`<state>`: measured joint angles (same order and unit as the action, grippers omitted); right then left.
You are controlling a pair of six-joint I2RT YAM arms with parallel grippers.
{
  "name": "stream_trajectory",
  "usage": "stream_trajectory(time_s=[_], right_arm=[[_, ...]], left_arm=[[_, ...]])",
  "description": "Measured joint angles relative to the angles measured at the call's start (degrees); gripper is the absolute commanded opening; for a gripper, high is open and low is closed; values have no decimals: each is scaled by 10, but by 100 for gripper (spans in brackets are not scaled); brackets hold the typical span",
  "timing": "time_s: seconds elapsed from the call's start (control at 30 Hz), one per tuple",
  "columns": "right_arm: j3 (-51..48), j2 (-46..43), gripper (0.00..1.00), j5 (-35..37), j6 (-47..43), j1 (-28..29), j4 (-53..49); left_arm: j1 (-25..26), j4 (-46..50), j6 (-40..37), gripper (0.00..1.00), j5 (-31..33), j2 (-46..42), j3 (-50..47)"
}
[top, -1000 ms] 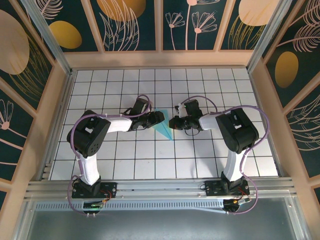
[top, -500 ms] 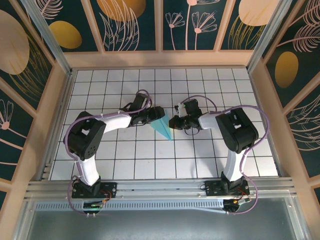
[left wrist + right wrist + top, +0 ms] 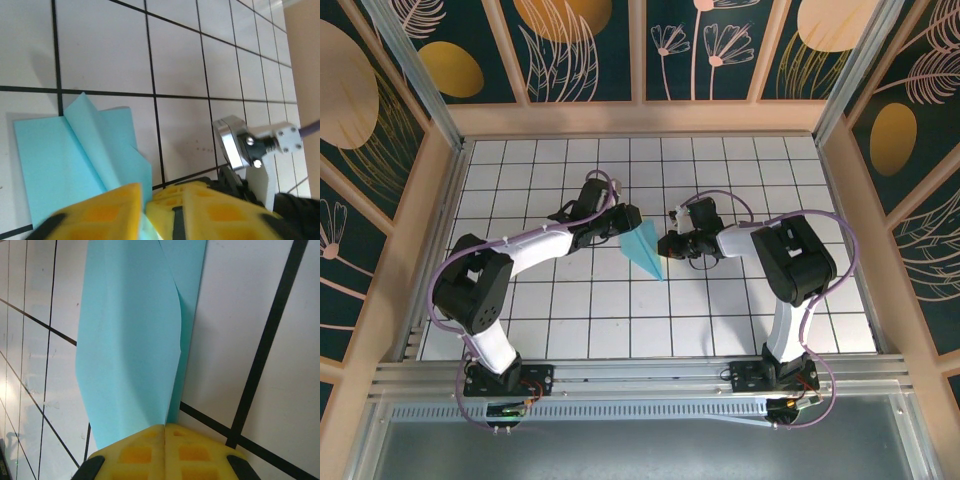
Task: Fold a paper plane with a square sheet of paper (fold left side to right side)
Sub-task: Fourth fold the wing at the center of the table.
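Observation:
The turquoise paper plane point(image 3: 644, 249) lies mid-table as a folded wedge, its point toward the near side. My left gripper point(image 3: 624, 222) is above its wide far-left corner. In the left wrist view the yellow fingers point(image 3: 100, 212) stand almost together above the paper plane point(image 3: 75, 160), the left gripper point(image 3: 144, 202) still closing. My right gripper point(image 3: 669, 246) is at the plane's right edge. In the right wrist view the right gripper point(image 3: 165, 428) is shut, with the crease of the paper plane point(image 3: 130, 340) running into the seam between its fingers.
White grid-tiled table point(image 3: 720, 310) inside wooden walls point(image 3: 845, 200). The right arm's metal wrist parts point(image 3: 240, 145) sit close beside the left fingers. Free tiles lie all round the plane.
The left arm drew back and its gripper rose off the plane's wide far corner, and its jaws narrowed above the paper. The right gripper stayed shut in place.

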<state>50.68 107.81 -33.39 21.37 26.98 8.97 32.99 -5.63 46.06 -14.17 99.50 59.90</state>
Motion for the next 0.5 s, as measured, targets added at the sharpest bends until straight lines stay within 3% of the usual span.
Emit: stream_trajectory(time_s=[0.17,0.5], right_arm=[[5,0,0,4,0,1,-9],[7,0,0,8,-2,3,-15]], left_arm=[[-1,-23,-2,4,-37,35,6],[-1,-28,-4,0,-80,113,30]])
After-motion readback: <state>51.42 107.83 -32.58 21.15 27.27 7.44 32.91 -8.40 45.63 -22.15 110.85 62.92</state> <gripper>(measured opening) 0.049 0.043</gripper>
